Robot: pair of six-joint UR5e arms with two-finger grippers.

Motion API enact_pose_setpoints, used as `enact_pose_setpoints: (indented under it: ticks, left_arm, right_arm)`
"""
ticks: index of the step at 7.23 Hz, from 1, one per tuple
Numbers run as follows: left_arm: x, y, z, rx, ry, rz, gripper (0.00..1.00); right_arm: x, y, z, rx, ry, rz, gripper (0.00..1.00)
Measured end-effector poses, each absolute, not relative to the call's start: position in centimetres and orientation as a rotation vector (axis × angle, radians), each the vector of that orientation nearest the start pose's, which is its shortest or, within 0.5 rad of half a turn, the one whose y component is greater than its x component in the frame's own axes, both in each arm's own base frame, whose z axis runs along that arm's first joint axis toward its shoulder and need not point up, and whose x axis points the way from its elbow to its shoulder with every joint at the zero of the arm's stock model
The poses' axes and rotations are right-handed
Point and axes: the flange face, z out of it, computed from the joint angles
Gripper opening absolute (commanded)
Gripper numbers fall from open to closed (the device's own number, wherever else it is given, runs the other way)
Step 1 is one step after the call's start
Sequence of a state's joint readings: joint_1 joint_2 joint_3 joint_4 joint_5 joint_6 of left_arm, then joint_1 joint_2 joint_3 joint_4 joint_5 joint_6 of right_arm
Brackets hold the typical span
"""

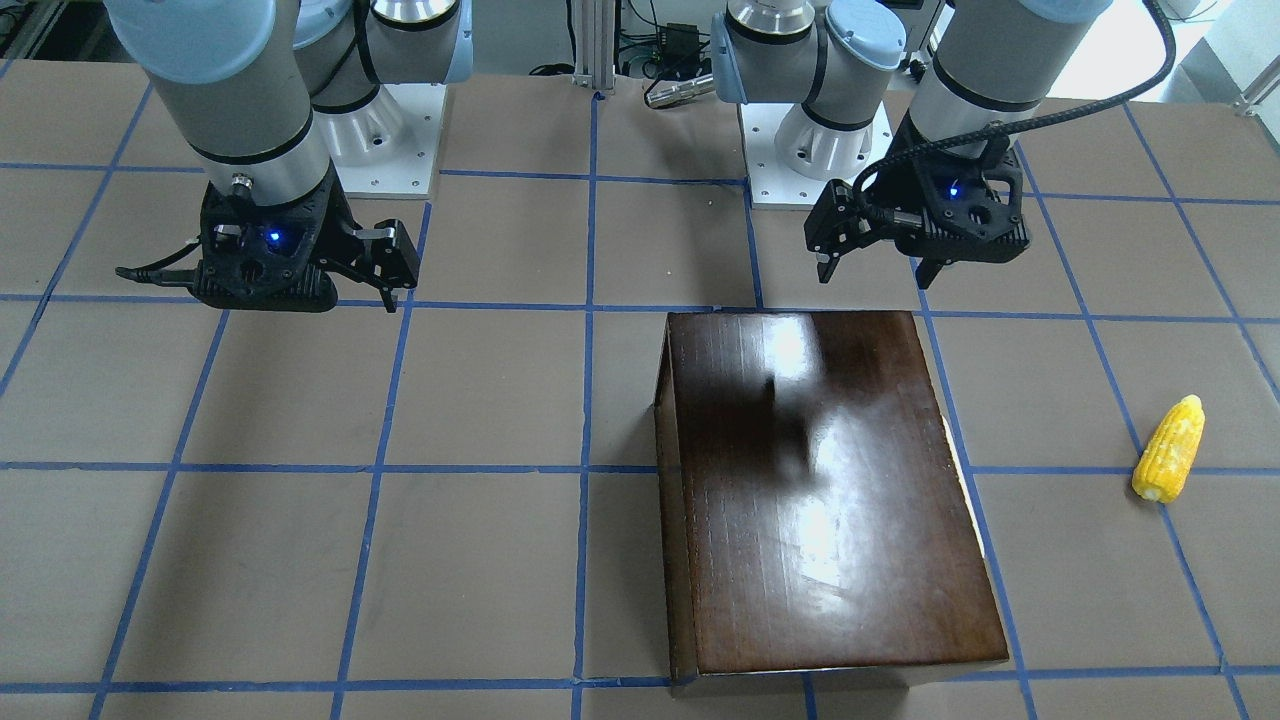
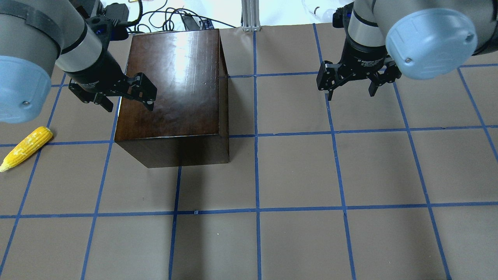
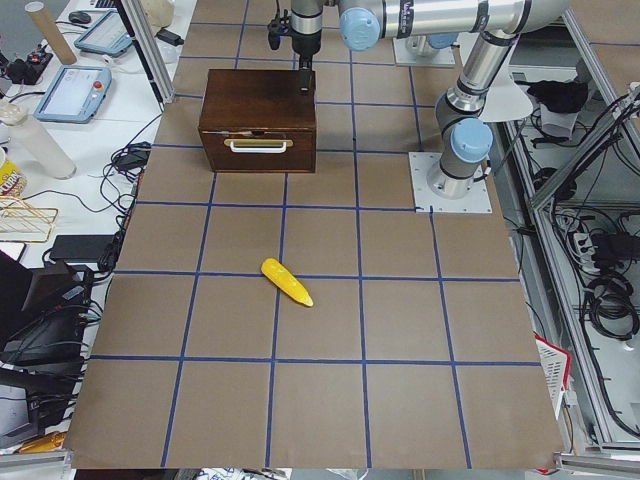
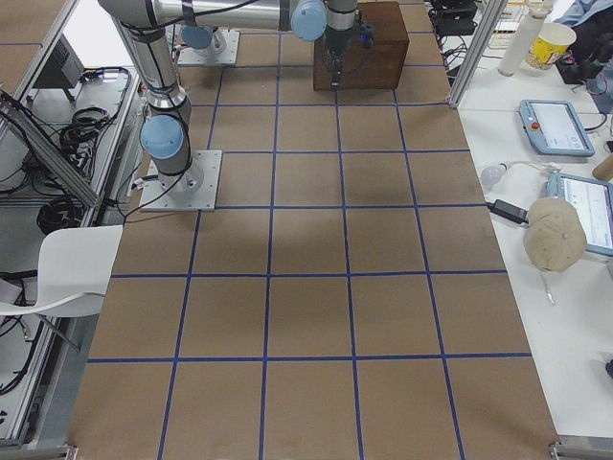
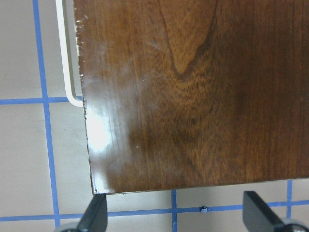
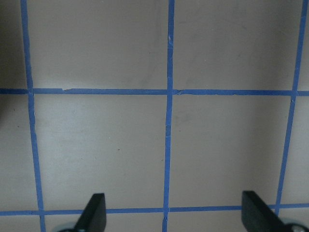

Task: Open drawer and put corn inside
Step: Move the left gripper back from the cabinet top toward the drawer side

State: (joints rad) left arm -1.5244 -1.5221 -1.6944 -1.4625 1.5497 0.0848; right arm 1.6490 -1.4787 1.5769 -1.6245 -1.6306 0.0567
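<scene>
A brown table (image 2: pixel 311 171) gridded with blue tape is occupied by a glossy dark-brown wooden box (image 2: pixel 175 81) and a yellow corn cob (image 2: pixel 25 147), well apart.

Grey arms (image 2: pixel 35 27) w/ lt-blue joint caps (image 2: pixel 430 42)

Front view: set across the table (image 1: pixel 480 400) from the robot, looks steeply down, arm bases (image 1: pixel 820 140) at its top edge.
Overhead view: behind the robot, above its shoulders, looks forward and down.
These two share the box (image 1: pixel 830 480) and the corn (image 1: pixel 1168 450), sides mirrored.
End views: high, far off, each looks along the table from opposite ends.
Wrist views: close, straight down; left on a corner of the box top, right on blue tape lines (image 6: pixel 169 92).
</scene>
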Motion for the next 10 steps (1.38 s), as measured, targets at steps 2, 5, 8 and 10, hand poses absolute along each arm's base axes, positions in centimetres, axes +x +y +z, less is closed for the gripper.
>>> enact_pose_setpoints:
  ticks: [2,5,8,10]
  left_arm:
    - [-11.46,-47.56,46.55,0.065,3.156,-0.062,1.00]
    - [-11.46,-47.45,46.67,0.069,3.154,-0.065,1.00]
    - [-11.07,-47.56,46.80,0.058,3.153,-0.072,1.00]
    - [-10.69,-47.64,47.04,0.048,3.150,-0.079,1.00]
  right_arm:
    - [16.80,-51.31,44.36,-0.036,3.203,0.063,1.00]
    - [16.79,-51.31,44.36,-0.036,3.203,0.063,1.00]
    - [16.80,-51.33,44.32,-0.036,3.203,0.065,1.00]
    - [16.80,-51.33,44.31,-0.037,3.203,0.065,1.00]
